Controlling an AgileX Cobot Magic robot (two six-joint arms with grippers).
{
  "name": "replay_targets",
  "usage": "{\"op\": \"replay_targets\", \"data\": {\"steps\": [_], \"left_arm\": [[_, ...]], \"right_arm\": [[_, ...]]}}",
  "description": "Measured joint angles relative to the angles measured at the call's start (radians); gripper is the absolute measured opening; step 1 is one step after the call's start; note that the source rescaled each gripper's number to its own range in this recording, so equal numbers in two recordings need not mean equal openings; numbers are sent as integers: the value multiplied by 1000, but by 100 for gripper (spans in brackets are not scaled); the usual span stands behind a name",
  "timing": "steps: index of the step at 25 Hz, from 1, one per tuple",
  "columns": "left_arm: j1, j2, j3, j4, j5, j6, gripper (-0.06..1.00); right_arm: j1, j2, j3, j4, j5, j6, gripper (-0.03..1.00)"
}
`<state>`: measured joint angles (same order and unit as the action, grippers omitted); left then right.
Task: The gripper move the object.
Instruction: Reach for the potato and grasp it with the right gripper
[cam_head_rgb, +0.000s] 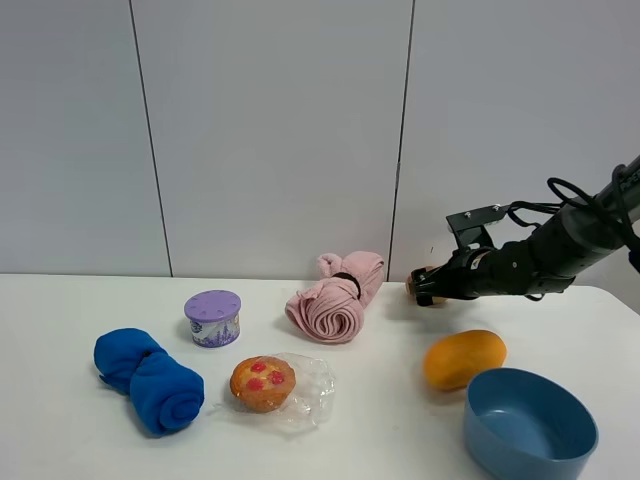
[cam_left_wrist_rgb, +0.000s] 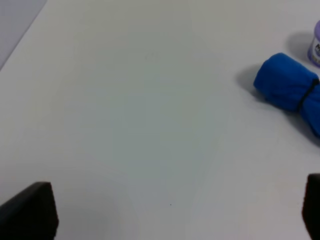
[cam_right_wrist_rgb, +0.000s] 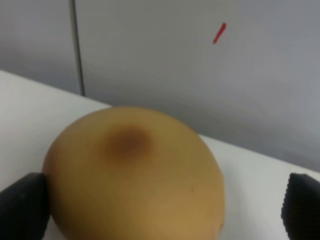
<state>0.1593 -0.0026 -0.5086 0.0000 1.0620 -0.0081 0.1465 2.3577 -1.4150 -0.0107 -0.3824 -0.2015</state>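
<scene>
tan object (cam_right_wrist_rgb: 132, 180), purple tin (cam_head_rgb: 212, 318) label unreadable

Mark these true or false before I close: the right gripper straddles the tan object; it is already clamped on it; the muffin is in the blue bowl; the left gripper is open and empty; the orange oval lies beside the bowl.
1. The right gripper straddles the object. True.
2. It is clamped shut on the object. False: one finger stands clear of it, so the jaws are open.
3. The muffin is in the blue bowl. False: it lies on plastic wrap on the table.
4. The left gripper is open with nothing between its fingers. True.
5. The orange oval lies beside the bowl. True.
</scene>
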Motion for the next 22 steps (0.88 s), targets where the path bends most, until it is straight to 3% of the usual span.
{"op": "replay_targets", "data": {"steps": [8,11,13,22], "left_arm": [[0,0,0,0,0,0,100],[0,0,0,0,0,0,100],[0,0,0,0,0,0,100],[0,0,0,0,0,0,100]], "right_arm": [[0,32,-40,0,23,7,89],[8,36,-40,-2,29,8,83],[14,36,-40,-7,29,8,76],[43,36,-42,-26,19,8,21]]}}
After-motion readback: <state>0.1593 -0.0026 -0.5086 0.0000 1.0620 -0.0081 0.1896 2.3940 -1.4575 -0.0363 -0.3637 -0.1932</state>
